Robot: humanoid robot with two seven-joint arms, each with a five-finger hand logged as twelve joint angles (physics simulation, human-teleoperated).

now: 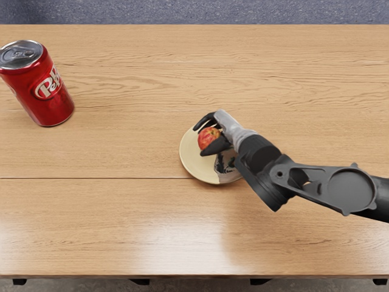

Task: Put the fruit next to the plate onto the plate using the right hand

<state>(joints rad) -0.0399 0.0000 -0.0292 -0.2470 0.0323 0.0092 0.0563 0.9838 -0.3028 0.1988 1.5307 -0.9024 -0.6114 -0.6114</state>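
Right dark-grey five-finger hand [223, 141] clenched around small red-and-yellow round fruit [208, 137], held over round tan plate [191, 159] on light wooden desk [182, 225]. Red metal soda can [35, 82] well apart, at far left.

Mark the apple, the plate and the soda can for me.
apple [208, 137], head view, its visible red skin.
plate [193, 159], head view, bare left part.
soda can [37, 85], head view, red side wall.

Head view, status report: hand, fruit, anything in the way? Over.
Right hand shut on fruit. Fruit over plate, touchdown unclear. Soda can far left, not in the way. Left arm out of view.
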